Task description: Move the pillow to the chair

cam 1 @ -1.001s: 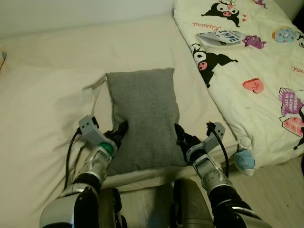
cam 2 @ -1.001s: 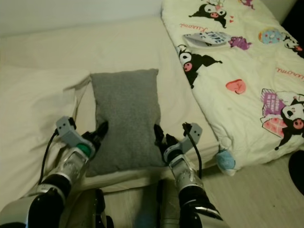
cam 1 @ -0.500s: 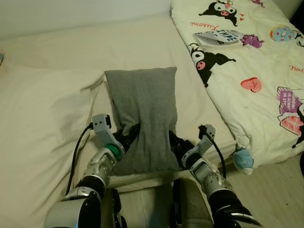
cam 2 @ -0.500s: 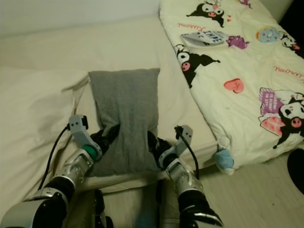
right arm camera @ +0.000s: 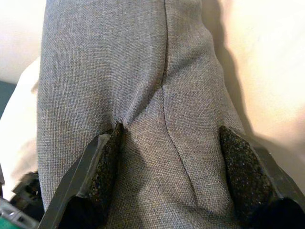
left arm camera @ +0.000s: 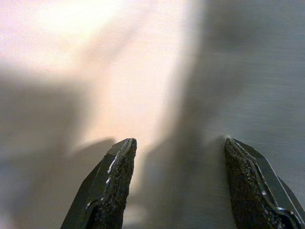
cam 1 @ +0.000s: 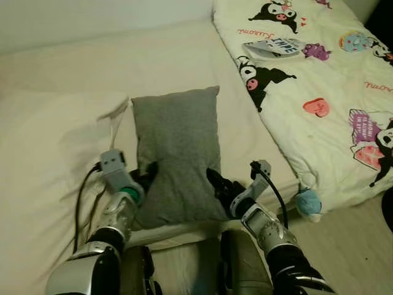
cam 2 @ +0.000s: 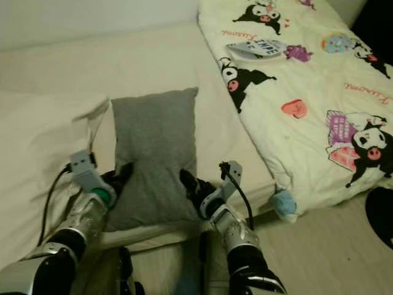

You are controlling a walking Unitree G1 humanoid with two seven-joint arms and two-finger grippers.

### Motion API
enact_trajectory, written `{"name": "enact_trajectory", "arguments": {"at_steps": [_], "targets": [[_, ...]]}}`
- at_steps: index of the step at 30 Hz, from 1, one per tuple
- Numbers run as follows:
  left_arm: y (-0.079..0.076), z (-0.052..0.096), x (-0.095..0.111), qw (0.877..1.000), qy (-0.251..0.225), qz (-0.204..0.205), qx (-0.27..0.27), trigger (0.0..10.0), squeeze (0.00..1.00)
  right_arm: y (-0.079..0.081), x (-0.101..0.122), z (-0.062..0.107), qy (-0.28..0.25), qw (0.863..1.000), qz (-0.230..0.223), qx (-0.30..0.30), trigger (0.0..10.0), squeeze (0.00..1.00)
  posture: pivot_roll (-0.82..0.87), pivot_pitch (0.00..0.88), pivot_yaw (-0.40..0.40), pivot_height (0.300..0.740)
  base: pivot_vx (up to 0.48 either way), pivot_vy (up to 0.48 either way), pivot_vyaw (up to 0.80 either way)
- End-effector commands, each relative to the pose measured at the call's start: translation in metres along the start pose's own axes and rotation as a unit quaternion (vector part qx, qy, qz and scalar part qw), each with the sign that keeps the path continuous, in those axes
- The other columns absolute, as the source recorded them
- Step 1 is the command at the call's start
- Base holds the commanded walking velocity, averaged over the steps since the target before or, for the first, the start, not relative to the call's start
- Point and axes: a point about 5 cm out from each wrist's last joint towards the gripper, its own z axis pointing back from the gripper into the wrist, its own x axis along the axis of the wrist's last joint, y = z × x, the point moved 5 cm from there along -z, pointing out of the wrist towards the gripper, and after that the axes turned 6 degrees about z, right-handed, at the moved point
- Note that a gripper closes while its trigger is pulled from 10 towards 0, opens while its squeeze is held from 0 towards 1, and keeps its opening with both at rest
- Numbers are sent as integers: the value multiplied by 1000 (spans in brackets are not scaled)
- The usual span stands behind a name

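A grey rectangular pillow [cam 1: 178, 153] lies lengthwise on the cream bed sheet [cam 1: 92, 67], its near end at the mattress edge. My left gripper [cam 1: 147, 173] is open against the pillow's near left edge; the left wrist view has its fingertips [left arm camera: 119, 157] spread, with grey fabric [left arm camera: 257, 71] on one side and sheet on the other. My right gripper [cam 1: 216, 181] is open and pressed into the near right edge. In the right wrist view, both pads [right arm camera: 107, 152] rest on the pillow [right arm camera: 143, 57], which creases between them.
A cartoon-print quilt [cam 1: 319, 80] covers the bed's right side, with a flat printed packet [cam 1: 270, 46] on it. A white pillow [cam 1: 43, 141] lies at the left. A small blue plush [cam 1: 307, 201] hangs at the bed corner above the wood floor [cam 1: 362, 246].
Half a second ago both grippers were squeezing the pillow's near end into a narrow waist. They have since drawn apart and the pillow has spread flatter. The camera has shifted slightly.
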Motion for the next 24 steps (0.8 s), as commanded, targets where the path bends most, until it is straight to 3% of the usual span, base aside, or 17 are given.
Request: {"name": "enact_trajectory", "arguments": {"at_steps": [1,4,6,8,9,10,11,12,16,17,21,23,24], "targets": [[18,5,-13,999,13,18,37,10000,0,5,-32,2,51,999,-15,9,10000,0,-95,213,96,606,0,0,0],[6,6,-23,999,30,39,11,10000,0,9,-35,2,60,998,-10,22,10000,0,-93,215,95,606,0,0,0],[6,6,-23,999,30,39,11,10000,0,9,-35,2,60,998,-10,22,10000,0,-93,215,95,606,0,0,0],[-17,7,-37,996,57,50,-40,10000,0,13,-38,2,67,997,-8,30,10000,0,-99,216,92,606,0,0,0],[-17,7,-37,996,57,50,-40,10000,0,13,-38,2,67,997,-8,30,10000,0,-99,216,92,606,0,0,0],[-39,9,-47,992,79,50,-90,10000,0,18,-39,1,70,996,-16,46,10000,0,-99,216,93,606,0,0,0],[-39,9,-47,992,79,50,-90,10000,0,18,-39,1,70,996,-16,46,10000,0,-99,216,93,606,0,0,0],[-56,10,-50,985,86,79,-127,10000,0,24,-42,3,77,995,-16,67,9922,0,-100,212,94,606,0,0,0],[-61,11,-50,983,86,91,-136,10000,0,26,-43,3,80,994,-15,73,9922,0,-100,212,95,606,0,0,0],[-75,14,-56,976,98,92,-169,10000,0,31,-46,5,86,992,-13,91,4196,0,-100,211,99,606,0,0,0],[-78,15,-59,975,103,87,-178,10000,0,33,-47,6,87,991,-12,98,4196,0,-100,211,99,606,0,0,0],[-82,18,-63,972,112,81,-191,10000,0,39,-50,8,94,989,-8,115,588,0,-102,211,100,606,0,0,0],[-82,18,-63,972,112,81,-191,10000,0,39,-50,8,94,989,-8,115,588,0,-102,211,100,606,0,0,0]]}}
